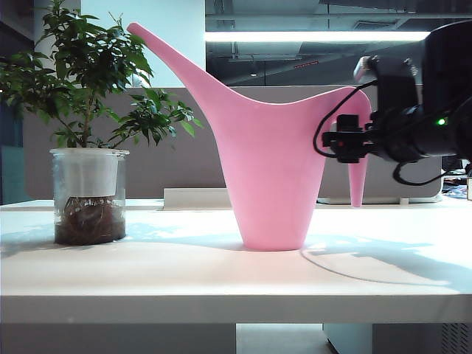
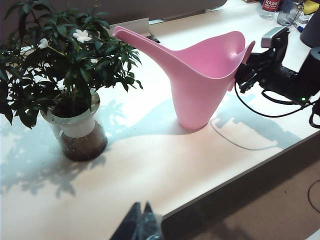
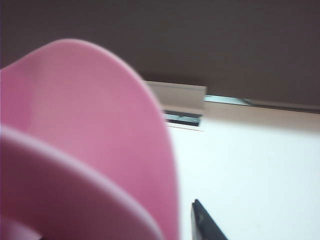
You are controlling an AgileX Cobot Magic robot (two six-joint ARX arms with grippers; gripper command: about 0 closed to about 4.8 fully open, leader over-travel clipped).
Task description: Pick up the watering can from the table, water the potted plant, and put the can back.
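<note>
White table (image 1: 221, 280) under ceiling striplight | left end effector (image 2: 141, 225) closed | right end effector (image 1: 352, 144) wide at watering can (image 1: 273, 162)

The right arm, a black jointed robot limb with looped black cables and a small green light on its body, reaches in from the right side of the scene at about the height of a tall pink plastic watering can's (image 1: 269, 162) rim. Its right gripper (image 1: 352, 144), a black two-finger clamp, sits at the curved handle on the can's right side. Its jaws stand wide apart; whether the fingers touch the handle cannot be told.

The left gripper (image 2: 141, 224), also black, shows only as dark fingertips (image 2: 132, 225) close together at the near edge of the scene, well apart from everything, holding nothing.
</note>
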